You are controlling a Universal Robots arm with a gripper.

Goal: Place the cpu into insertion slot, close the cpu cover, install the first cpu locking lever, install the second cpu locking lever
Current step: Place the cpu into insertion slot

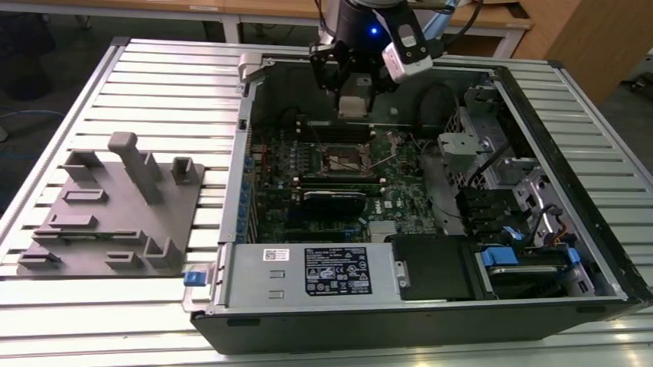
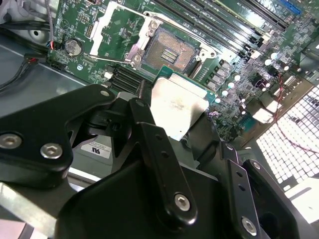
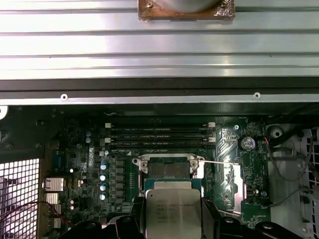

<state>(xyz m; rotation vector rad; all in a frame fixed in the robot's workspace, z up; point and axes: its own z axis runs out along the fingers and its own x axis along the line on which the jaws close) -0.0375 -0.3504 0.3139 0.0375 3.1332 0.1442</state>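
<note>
Tool [image 2: 173,113] clamps cpu [image 2: 178,102]; first wrist view: insertion slot [image 3: 169,169] bare.

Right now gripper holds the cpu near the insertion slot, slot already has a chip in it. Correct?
No: the insertion slot is empty, contacts bare, per the second wrist view. The gripper does hold the cpu near it.
</note>
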